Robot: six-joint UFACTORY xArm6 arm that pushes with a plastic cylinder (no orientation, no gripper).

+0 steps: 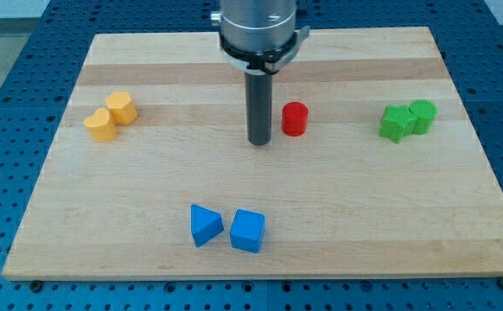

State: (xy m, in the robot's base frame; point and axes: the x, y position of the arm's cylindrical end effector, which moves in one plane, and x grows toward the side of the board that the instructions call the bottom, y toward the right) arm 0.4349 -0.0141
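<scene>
My tip rests on the wooden board near its middle, just left of a red cylinder, with a narrow gap between them. Two yellow blocks sit together at the view's left: a yellow hexagonal block and a yellow block of unclear shape. At the view's right a green star-like block touches a green cylinder. Toward the view's bottom a blue triangular block lies beside a blue cube.
The board lies on a blue perforated table that shows on all sides. The arm's grey body hangs over the board's top edge.
</scene>
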